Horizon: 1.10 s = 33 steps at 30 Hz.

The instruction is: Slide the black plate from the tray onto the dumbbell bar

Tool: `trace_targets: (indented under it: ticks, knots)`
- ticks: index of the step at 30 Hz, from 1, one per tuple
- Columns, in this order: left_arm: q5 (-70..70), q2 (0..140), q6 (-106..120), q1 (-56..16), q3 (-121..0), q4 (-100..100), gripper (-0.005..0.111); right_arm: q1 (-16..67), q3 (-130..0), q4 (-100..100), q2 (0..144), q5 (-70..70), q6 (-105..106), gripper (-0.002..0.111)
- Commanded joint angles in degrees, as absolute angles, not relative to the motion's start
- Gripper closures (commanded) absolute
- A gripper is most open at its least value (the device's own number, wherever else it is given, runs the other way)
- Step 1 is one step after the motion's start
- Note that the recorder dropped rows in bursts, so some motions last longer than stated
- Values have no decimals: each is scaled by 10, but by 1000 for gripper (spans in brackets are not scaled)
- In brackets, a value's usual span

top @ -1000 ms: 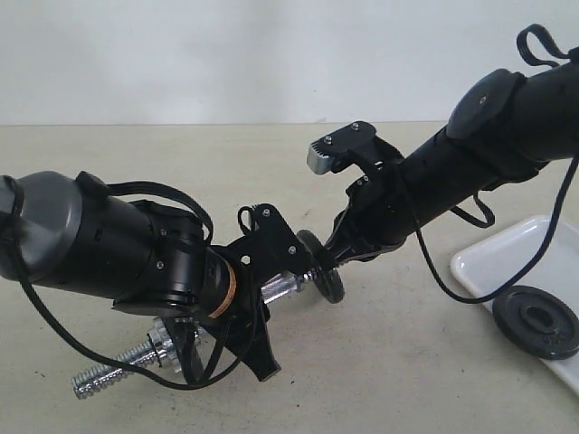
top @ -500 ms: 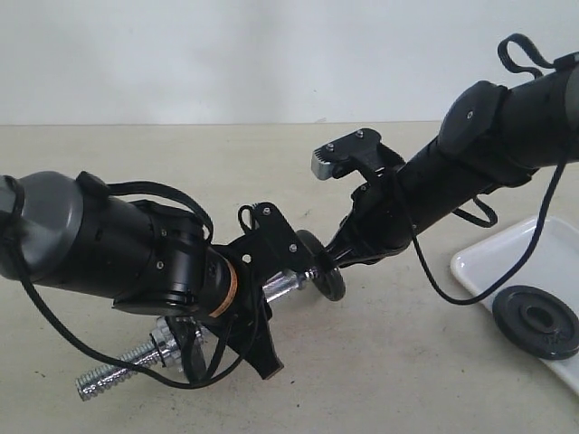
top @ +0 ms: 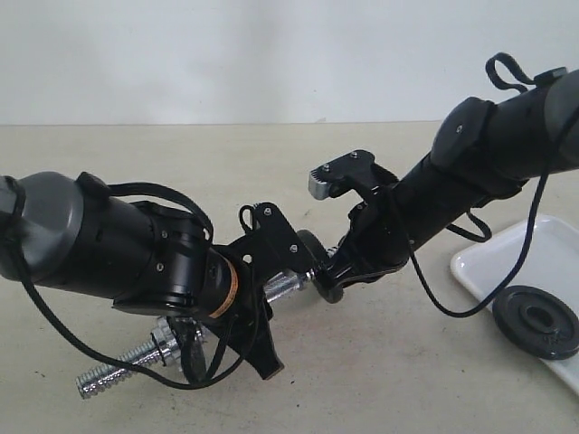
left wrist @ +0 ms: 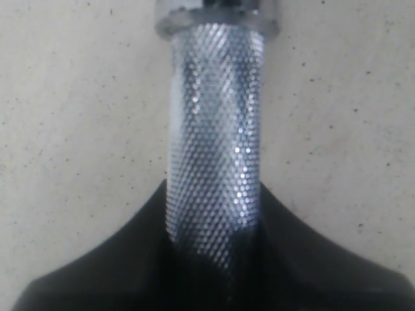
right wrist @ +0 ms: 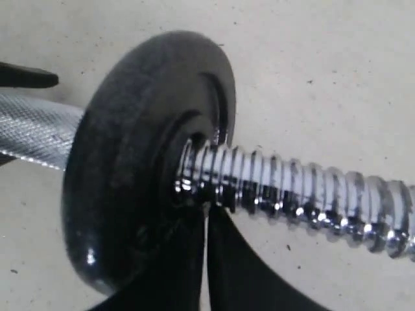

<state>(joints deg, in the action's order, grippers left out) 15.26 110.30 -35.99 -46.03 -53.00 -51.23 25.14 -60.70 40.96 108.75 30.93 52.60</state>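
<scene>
My left gripper (top: 267, 294) is shut on the knurled middle of the chrome dumbbell bar (left wrist: 214, 129), holding it tilted above the table. The black plate (right wrist: 142, 155) is threaded on the bar's right end (right wrist: 305, 188), near the knurled grip. It shows edge-on in the exterior view as the black plate (top: 327, 289). My right gripper (right wrist: 206, 214) is shut, only a thin slit between its fingers. It sits under the threaded part, pressed against the plate's outer face. The white tray (top: 479, 262) lies at the right edge.
Another black disc (top: 536, 321) lies on the tray. A chrome collar (top: 167, 339) sits on the bar's lower left threaded end (top: 109, 375), close to the beige table. Black cables hang from both arms.
My right arm has dropped. Its fingers now cover more of the plate. The left arm and bar have stayed still.
</scene>
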Motion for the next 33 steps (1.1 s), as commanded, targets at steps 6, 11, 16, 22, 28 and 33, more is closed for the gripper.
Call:
trace_targets:
  ticks: [6,11,16,22,28,33]
  knots:
    - [135,1091,-390,-463,-534,-540,103,252,-607,524,1086,361,640,108]
    - [135,1091,-390,-463,-534,-540,103,252,-607,523,1086,360,640,108]
    - [135,1091,-390,-463,-534,-540,103,252,-607,523,1086,368,640,108]
    - [135,1091,-390,-463,-534,-540,103,252,-607,543,1086,405,671,108]
    - [136,1091,-390,-463,-534,-540,103,252,-607,550,1085,407,681,108]
    - [138,1091,-390,-463,-534,-540,103,252,-607,508,1064,371,648,108]
